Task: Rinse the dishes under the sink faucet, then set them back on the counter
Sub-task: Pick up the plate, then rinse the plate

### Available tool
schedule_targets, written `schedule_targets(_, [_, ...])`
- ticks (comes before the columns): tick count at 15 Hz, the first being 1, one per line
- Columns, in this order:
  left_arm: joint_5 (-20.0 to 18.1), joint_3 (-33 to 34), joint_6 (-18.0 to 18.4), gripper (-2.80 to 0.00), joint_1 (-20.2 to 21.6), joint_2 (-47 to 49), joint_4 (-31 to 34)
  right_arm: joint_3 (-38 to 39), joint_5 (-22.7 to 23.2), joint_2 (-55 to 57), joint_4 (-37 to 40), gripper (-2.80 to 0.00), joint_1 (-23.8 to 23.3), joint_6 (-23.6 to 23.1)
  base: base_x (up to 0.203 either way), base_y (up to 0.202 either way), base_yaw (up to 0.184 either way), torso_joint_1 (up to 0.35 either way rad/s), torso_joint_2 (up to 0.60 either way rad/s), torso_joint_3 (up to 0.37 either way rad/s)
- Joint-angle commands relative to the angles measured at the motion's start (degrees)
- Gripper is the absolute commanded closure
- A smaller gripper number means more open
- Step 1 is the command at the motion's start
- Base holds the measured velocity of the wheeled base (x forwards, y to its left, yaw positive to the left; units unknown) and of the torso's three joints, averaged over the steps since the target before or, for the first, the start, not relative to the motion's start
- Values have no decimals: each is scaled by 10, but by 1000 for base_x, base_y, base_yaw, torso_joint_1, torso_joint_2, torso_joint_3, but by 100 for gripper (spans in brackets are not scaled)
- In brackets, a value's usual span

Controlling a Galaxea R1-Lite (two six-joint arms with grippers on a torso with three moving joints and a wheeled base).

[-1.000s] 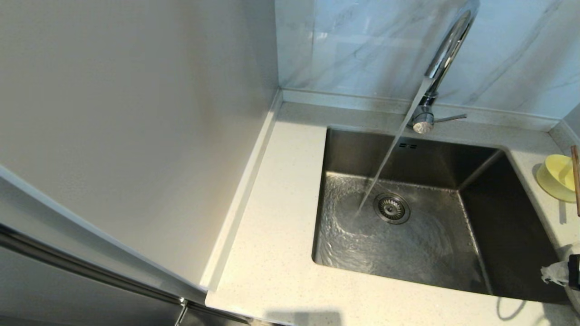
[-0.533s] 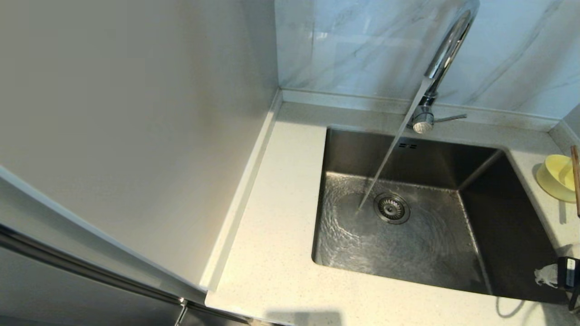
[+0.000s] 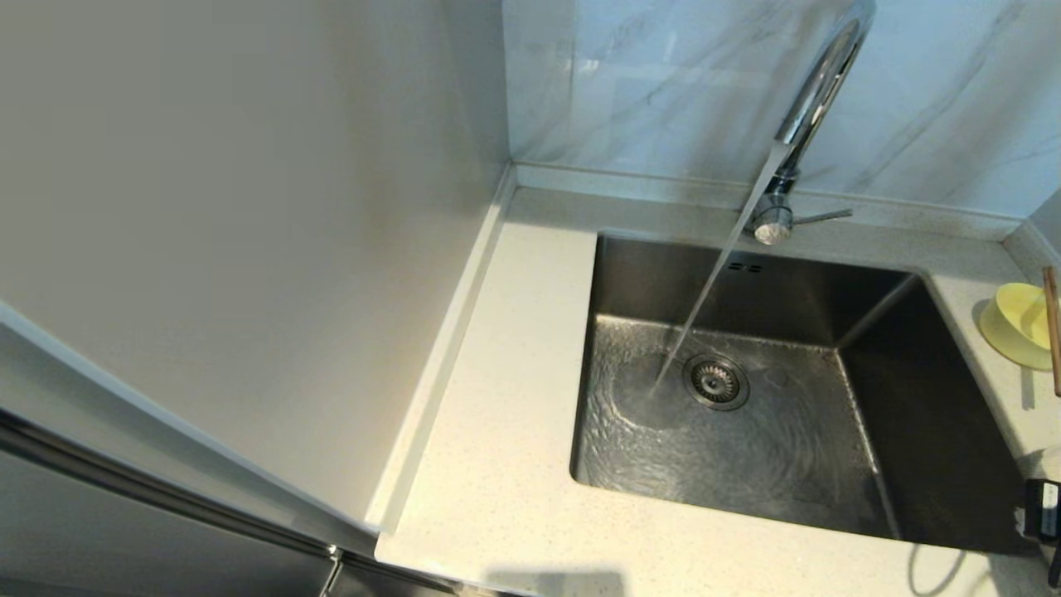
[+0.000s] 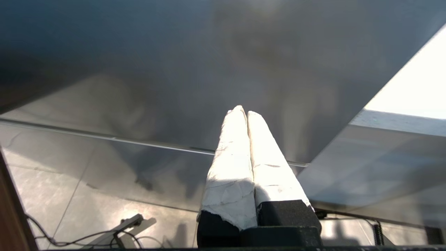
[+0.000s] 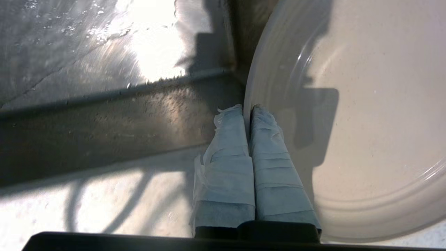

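Gripping plate [image 5: 348, 104] rim (right gripper [image 5: 248, 108])

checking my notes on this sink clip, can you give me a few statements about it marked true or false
1. Water runs from the faucet into the sink. True.
2. The yellow bowl sits inside the sink. False: it stands on the counter, right of the basin.
3. The right gripper has its jaws shut on the rim of the plate. True.
4. The left gripper holds the chopsticks. False: it is shut on nothing; the chopsticks lie by the bowl.
5. The drain strainer is missing. False: it is in place.
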Motion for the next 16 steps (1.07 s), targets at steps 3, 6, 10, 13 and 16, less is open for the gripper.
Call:
schedule_targets(3, [0,0,0,0,0,0,0,14,2,-69,13,0,21,2,0,0,0,0,0,0])
schedule_targets(6, [0,0,0,0,0,0,0,13,20,-132,56,0,59,9,0,0,0,0,0,0])
schedule_targets(10, [0,0,0,0,0,0,0,4,60,-193,94,0,147,45,0,0,0,0,0,0])
schedule_targets(13, [0,0,0,0,0,0,0,-13,65,-226,97,0,216,86,0,0,0,0,0,0])
schedule_targets(16, [0,0,0,0,0,0,0,-43,69,-233,97,0,299,111,0,0,0,0,0,0])
